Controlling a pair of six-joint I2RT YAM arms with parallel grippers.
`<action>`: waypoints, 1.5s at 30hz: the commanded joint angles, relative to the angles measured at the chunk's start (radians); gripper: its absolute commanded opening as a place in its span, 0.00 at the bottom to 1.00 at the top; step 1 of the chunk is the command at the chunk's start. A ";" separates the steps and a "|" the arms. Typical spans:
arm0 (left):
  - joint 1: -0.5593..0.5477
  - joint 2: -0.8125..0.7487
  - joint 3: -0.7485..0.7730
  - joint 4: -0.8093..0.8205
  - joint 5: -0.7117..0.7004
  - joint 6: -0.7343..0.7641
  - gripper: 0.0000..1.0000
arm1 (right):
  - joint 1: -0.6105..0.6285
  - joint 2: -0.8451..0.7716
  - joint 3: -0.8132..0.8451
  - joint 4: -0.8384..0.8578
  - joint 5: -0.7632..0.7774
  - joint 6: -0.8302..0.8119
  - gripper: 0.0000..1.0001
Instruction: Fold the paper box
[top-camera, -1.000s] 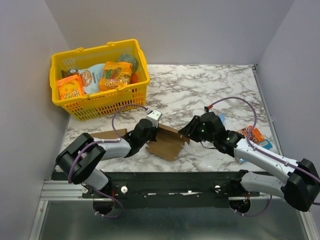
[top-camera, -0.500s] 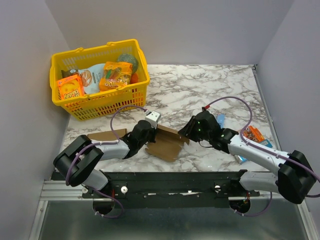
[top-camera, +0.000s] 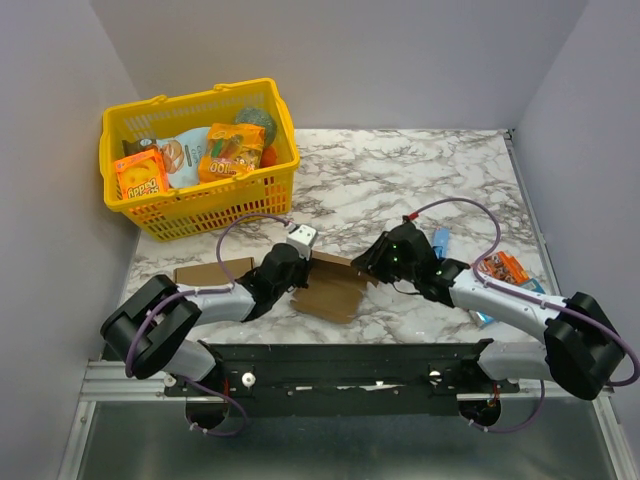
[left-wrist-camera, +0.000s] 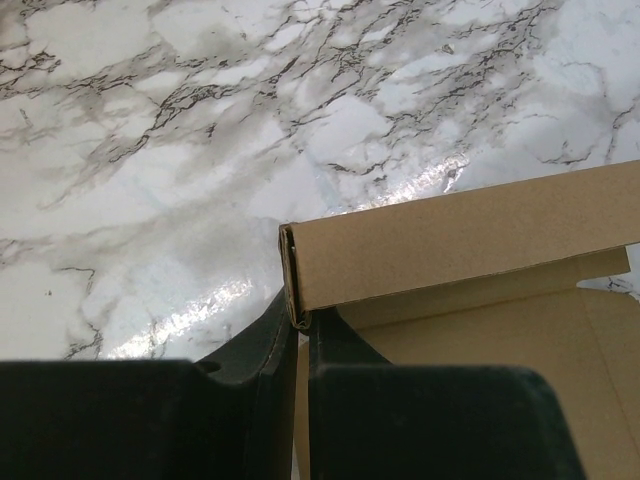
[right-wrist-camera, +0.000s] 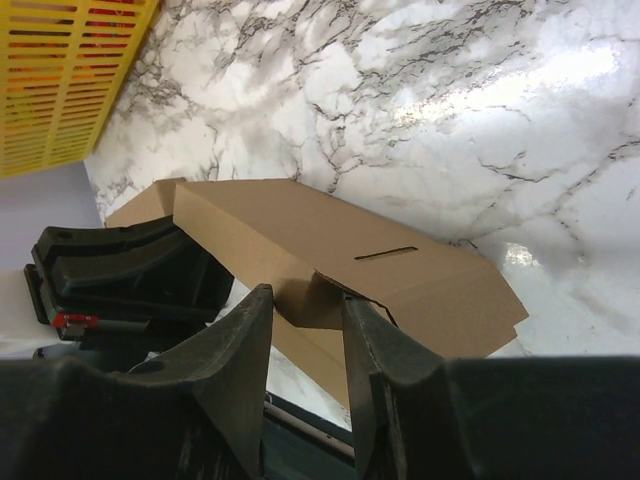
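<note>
Right now my left end effector (left-wrist-camera: 298, 322) is pressed together on a corner of the paper box (top-camera: 335, 290), nipping the doubled-over edge of one long flap. My right end effector (right-wrist-camera: 305, 300) stands partly spread, its two fingers straddling a low corner on the opposite side. Cardboard shows in the gap, but neither finger looks pressed against it, so I judge it is not gripping. The box lies on the counter (top-camera: 430, 180) between my two arms, near the front edge, with its base flat and one slotted panel lifted and tilted over.

As to progress, I judge the job somewhere between early and halfway. One long side is creased up and turned over, but its slot shows uncovered and I see no tab tucked into it. The other flaps lie flat or loose, so the walls are not yet raised and locked.

For room, the marble behind the box runs open toward the back wall. A flat cardboard rectangle (top-camera: 212, 271) lies just beside my left forearm, and the yellow basket (top-camera: 210, 205) sits farther back on the left. Small packets (top-camera: 505, 268) lie by my right arm, near the right edge. The counter's front edge is close below the box, so any pushing should go away from me.
</note>
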 joint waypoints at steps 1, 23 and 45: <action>-0.001 -0.029 -0.026 -0.009 0.006 -0.014 0.00 | -0.012 0.012 -0.037 0.117 0.006 0.070 0.41; -0.049 -0.066 -0.049 0.012 -0.014 -0.017 0.00 | -0.040 0.078 -0.129 0.438 -0.123 0.273 0.16; 0.074 -0.039 0.155 -0.298 0.035 -0.154 0.00 | -0.029 -0.149 -0.152 0.216 -0.030 -0.031 0.37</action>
